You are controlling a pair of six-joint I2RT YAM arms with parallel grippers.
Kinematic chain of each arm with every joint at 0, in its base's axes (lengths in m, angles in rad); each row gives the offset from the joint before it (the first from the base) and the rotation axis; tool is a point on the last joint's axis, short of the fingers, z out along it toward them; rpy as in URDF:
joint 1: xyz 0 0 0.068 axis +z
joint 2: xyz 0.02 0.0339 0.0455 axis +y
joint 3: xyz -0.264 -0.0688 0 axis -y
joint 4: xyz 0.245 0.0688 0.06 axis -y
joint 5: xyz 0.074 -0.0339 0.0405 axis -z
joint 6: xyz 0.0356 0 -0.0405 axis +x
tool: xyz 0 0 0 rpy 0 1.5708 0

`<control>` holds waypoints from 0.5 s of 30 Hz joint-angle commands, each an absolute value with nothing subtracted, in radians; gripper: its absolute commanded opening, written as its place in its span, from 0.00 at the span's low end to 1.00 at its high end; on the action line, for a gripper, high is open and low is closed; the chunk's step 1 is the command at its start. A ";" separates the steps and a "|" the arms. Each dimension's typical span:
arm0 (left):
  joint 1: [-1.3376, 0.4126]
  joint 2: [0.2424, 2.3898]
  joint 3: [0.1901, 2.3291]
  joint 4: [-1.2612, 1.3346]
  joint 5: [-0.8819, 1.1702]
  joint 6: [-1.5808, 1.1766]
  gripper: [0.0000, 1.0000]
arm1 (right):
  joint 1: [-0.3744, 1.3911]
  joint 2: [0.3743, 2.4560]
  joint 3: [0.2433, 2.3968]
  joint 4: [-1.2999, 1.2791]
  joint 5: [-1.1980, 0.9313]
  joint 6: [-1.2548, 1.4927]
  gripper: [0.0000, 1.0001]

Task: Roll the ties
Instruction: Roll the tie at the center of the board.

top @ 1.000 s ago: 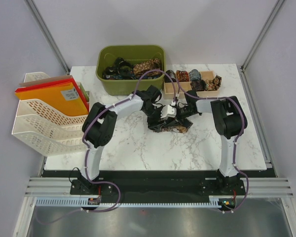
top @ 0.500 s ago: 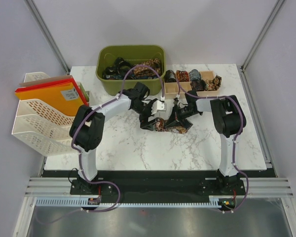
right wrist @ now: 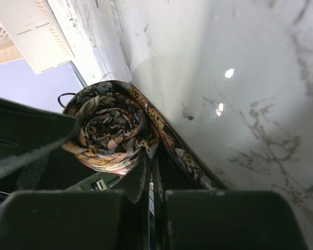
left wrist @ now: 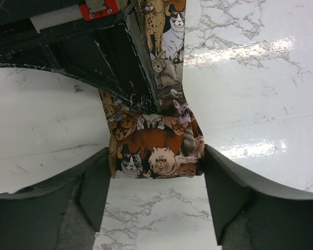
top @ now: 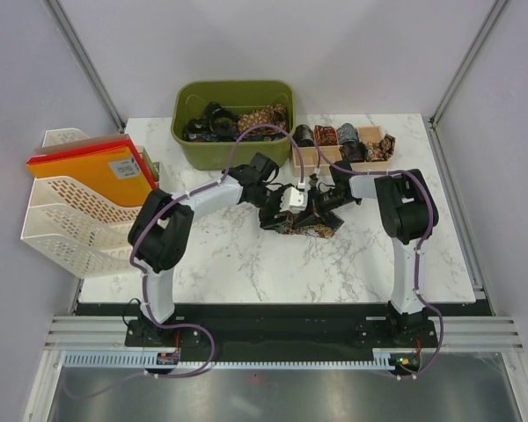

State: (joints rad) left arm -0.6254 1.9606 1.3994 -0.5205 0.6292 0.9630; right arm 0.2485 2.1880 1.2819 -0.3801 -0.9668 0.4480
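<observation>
- Step in hand, my read: mid-roll on one tie. It's the cat-print tie (left wrist: 154, 140), lying on marble table (top: 246, 255) about mid-table, betw the two arms. One end is wound into a tight coil, and the tail (left wrist: 167, 36) runs flat away from it.
- R gripper (right wrist: 150, 169): jaws pressed fully together, tips on the tail right beside the coil. Coil isn't wound round them, so it looks to be pinching the tail & steadying it.
- L gripper (left wrist: 155, 177): jaws wide apart, straddling the coil w/ one finger at each end. Pads look just touching the fabric edges. No visible squeeze, so I'd call it steadying at most, not holding.
- Progress: coil shows several turns in R wrist view, but a stretch of tail is unrolled and runs off past R gripper. Part-way on this tie, not near done.
- Next move calls for more rolling from L w/ the tail held steady by R. L should guard the coil's edges so it doesn't cone out sideways.
- Then L needs to clamp the coil before R lets go of the tail, else it prob springs loose.
- After that: finished roll prob goes w/ the rolled ties (top: 345, 134) in wooden boxes (top: 310, 160) at back right. More loose ties (top: 238, 119) wait in green bin (top: 187, 145).
</observation>
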 commanded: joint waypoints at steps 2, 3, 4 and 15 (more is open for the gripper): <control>-0.660 1.947 1.417 -0.486 0.644 1.009 0.65 | 0.256 2.284 1.267 -0.390 -0.667 0.379 0.00; -0.664 1.951 1.425 -0.489 0.644 1.008 0.61 | 0.259 2.286 1.270 -0.391 -0.667 0.380 0.00; -0.669 1.966 1.443 -0.495 0.644 1.003 0.58 | 0.264 2.287 1.273 -0.391 -0.667 0.385 0.00; -0.732 2.140 1.635 -0.572 0.545 0.847 0.56 | 0.282 2.278 1.275 -0.373 -0.707 0.419 0.00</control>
State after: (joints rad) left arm -0.6922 2.0624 1.5654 -0.6060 0.5842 0.9016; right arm 0.2554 2.1948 1.2991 -0.4011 -0.9642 0.4370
